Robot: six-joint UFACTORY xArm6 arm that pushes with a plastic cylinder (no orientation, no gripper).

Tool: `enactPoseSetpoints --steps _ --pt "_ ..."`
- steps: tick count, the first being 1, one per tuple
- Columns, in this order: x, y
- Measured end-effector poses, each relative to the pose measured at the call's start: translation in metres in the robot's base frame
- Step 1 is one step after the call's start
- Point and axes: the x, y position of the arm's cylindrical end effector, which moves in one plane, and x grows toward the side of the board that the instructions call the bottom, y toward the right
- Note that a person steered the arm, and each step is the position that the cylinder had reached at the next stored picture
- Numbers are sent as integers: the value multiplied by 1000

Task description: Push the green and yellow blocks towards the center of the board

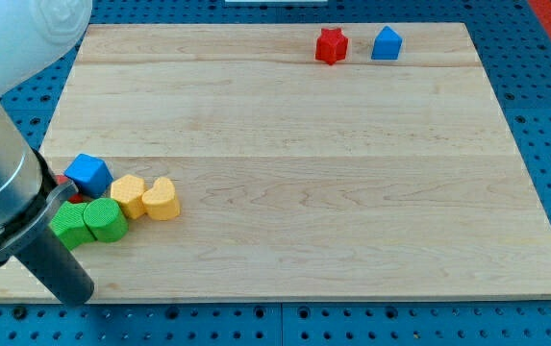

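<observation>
Wooden table [294,192] bears no writing — green [90,222] and yellow blocks [147,198] cluster near left; no jaws, my tip in view.

We are in a robotics lab or test bench. Our wooden board [285,163] lies on a blue perforated plate [544,115] dotted with regular mounting holes, the sort used for fixing rigs. Our arm [6,192], grey and white, looms at the view's left; small coloured blocks [121,207] sit just beside it, while two more [359,45] lie well apart from it.
</observation>
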Motion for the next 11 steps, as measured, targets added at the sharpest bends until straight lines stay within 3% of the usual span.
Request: enactPoseSetpoints --steps 1,3,4,5,9,10,11 --pt "0 -2" --pt "0 -82" --pt "-22 -76" --pt "-51 -60" --pt "-127 96" --pt "-151 105" --pt "-176 65"
